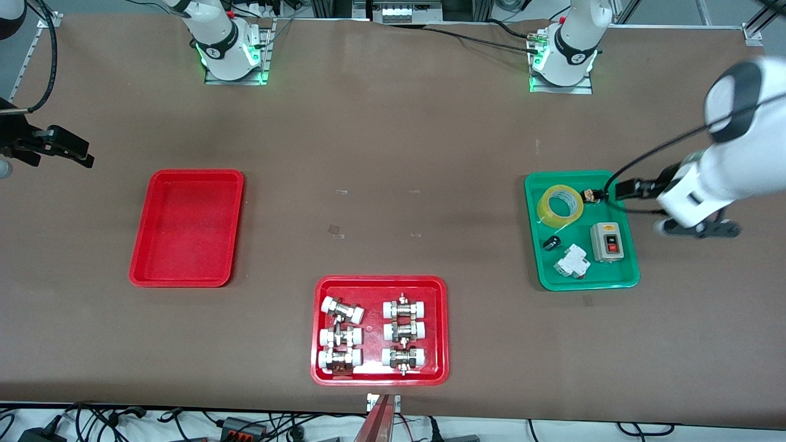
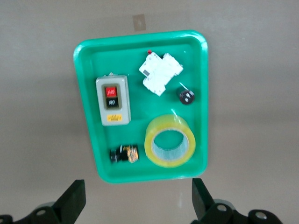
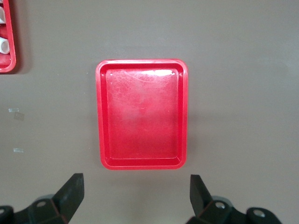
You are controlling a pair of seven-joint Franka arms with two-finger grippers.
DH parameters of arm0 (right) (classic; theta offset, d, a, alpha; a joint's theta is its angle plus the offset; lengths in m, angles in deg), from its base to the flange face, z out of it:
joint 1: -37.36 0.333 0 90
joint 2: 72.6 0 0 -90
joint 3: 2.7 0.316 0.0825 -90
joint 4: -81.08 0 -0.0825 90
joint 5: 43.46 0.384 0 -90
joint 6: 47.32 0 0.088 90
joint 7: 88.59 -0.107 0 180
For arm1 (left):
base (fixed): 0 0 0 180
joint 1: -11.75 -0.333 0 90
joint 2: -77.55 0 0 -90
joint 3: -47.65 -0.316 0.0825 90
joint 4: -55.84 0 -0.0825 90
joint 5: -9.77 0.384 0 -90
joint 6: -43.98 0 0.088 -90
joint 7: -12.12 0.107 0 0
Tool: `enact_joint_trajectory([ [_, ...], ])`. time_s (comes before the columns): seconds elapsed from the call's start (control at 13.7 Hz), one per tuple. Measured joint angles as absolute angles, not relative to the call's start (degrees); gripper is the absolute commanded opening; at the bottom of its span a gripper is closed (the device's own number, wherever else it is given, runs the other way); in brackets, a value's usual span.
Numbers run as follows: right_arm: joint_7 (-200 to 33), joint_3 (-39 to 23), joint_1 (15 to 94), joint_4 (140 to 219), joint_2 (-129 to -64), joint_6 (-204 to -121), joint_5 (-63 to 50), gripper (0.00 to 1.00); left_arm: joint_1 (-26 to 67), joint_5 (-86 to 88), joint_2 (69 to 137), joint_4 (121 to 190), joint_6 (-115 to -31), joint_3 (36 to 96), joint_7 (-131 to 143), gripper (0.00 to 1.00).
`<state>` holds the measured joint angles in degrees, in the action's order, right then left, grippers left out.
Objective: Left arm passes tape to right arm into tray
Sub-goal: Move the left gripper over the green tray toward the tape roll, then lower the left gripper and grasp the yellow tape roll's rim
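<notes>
The tape (image 1: 560,205) (image 2: 169,141) is lying flat in the green tray (image 1: 626,279) (image 2: 88,51) toward the left arm's end of the bench (image 1: 393,123), in the part of that tray farther from the front camera. Sharing the tray are a small black-and-orange part (image 2: 124,153) just beside the roll, a grey switch box (image 1: 606,242) (image 2: 112,100), a white breaker (image 1: 571,261) (image 2: 160,73) and a small black knob (image 1: 551,242) (image 2: 186,96).

The left gripper (image 2: 138,205) is hovering by the green tray's edge, jaws standing wide and holding nothing. The narrow red tray (image 1: 186,228) (image 3: 141,113) is sitting toward the right arm's end. The right gripper (image 3: 135,200) is hanging above it, though probably a little off to one side, jaws wide and gripping nothing. A wider red tray (image 1: 379,330) of pipe fittings (image 1: 342,334) is lying nearest the front camera.
</notes>
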<state>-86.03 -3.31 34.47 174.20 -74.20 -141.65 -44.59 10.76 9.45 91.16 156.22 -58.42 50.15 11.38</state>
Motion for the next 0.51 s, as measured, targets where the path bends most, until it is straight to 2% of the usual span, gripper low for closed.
enact_joint_trajectory([
  [0.37,-86.03,-3.32,34.43,174.18,-74.2,-141.44,-44.59,1.0,10.53,9.45,91.6,177.18,-81.84,50.27,9.56,1.0],
  [0.51,-86.03,-3.32,34.43,174.18,-74.2,-141.4,-44.59,1.0,10.63,9.45,91.58,184.09,-88.73,50.44,7.36,1.0],
])
